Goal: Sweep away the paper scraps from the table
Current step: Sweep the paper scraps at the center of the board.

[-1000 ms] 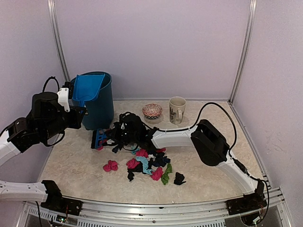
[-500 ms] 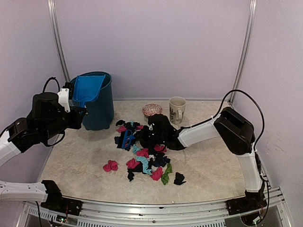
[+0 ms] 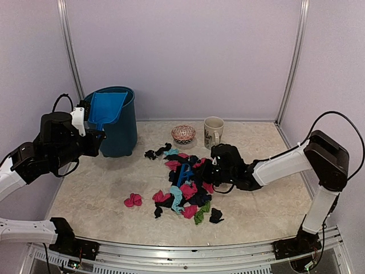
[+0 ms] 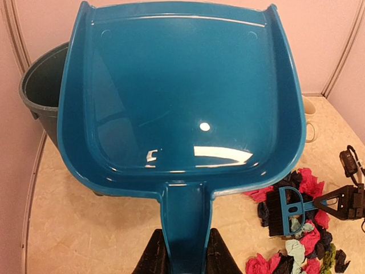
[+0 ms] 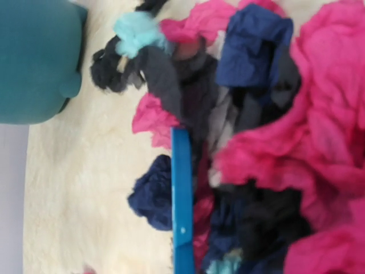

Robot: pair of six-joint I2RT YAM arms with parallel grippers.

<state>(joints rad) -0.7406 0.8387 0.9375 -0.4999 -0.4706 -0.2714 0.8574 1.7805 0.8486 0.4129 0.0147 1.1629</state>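
The paper scraps (image 3: pixel 188 185) lie in a loose pile of pink, black, navy, light blue and green wads at the middle of the table (image 3: pixel 97 188). One pink wad (image 3: pixel 133 200) lies apart on the left. My right gripper (image 3: pixel 210 169) is low at the pile's right side, shut on the handle of the small blue brush (image 3: pixel 183 171). The brush (image 5: pixel 182 194) is pressed among scraps (image 5: pixel 308 142) in the right wrist view, where my fingers do not show. My left gripper (image 4: pixel 186 260) is shut on the handle of the blue dustpan (image 4: pixel 182 97) and holds it over the bin.
A teal bin (image 3: pixel 121 131) stands at the back left under the dustpan. A patterned bowl (image 3: pixel 183 133) and a beige mug (image 3: pixel 213 132) stand behind the pile. The metal frame (image 3: pixel 188 251) runs along the near edge.
My right gripper has dragged the brush from beside the bin rightward to the middle, pushing scraps together. The right arm has swung out to the right. The left arm and dustpan have not moved.
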